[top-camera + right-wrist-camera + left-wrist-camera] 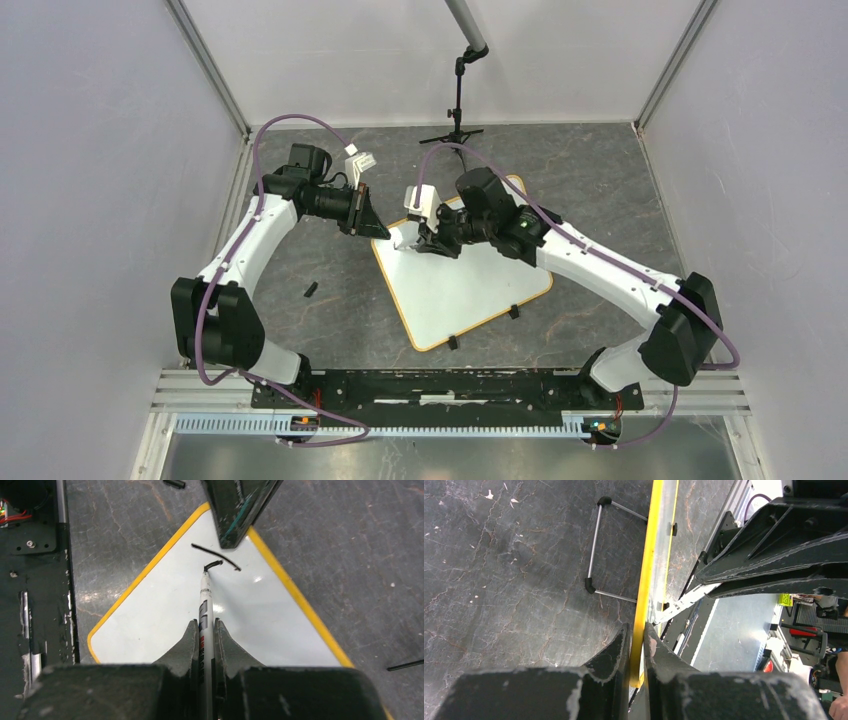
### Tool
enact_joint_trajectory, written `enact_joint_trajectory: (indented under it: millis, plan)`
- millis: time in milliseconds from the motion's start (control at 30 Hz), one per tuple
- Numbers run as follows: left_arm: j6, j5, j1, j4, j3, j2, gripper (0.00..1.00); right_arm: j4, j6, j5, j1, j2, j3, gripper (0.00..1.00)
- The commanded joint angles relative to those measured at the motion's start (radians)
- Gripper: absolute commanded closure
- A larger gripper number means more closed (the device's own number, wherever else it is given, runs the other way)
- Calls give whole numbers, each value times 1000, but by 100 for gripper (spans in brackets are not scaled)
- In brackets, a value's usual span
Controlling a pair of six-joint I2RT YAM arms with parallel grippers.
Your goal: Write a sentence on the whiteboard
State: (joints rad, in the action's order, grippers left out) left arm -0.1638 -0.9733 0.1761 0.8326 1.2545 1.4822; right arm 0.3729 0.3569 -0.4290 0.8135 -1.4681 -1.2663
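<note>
Toward the left edge of the surface [330, 320], a small black piece [310, 290] is lying by itself. Just right of it, the left hand [637, 630] is pinching the yellow rim of the whiteboard [460, 290] at its left corner, one finger on each face of the board. The whiteboard is sitting near the middle of the surface, turned diagonally, with its two black clip feet [513, 312] facing the near right corner. Of the sentence [215, 554], only two short black strokes are showing, near the board's left corner. The right hand [205, 625] is clamping a marker [205, 595], whose tip is touching the board at the shorter stroke.
</note>
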Motion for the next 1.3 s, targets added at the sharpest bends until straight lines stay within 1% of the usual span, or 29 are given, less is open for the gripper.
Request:
enact_joint_trajectory:
  millis: [0,200,300,467,700,867,1267]
  plan:
    - [-50,24,2,-10,8,-29,97,-1,1,-2,0,33,60,100]
    - [-54,25,2,-7,5,-31,97,2,5,-21,21,68,134,100]
    - [-55,25,2,-7,3,-30,97,10,14,-21,36,76,145,100]
    - [-55,24,2,-7,5,-28,97,16,16,-12,38,79,104,100]
    - [-95,8,2,34,20,-17,98,9,-2,4,10,97,28,100]
    - [-97,5,2,34,20,-14,98,-1,-1,36,-7,85,36,100]
    - [-103,7,2,34,21,-14,98,1,-2,9,-7,47,23,100]
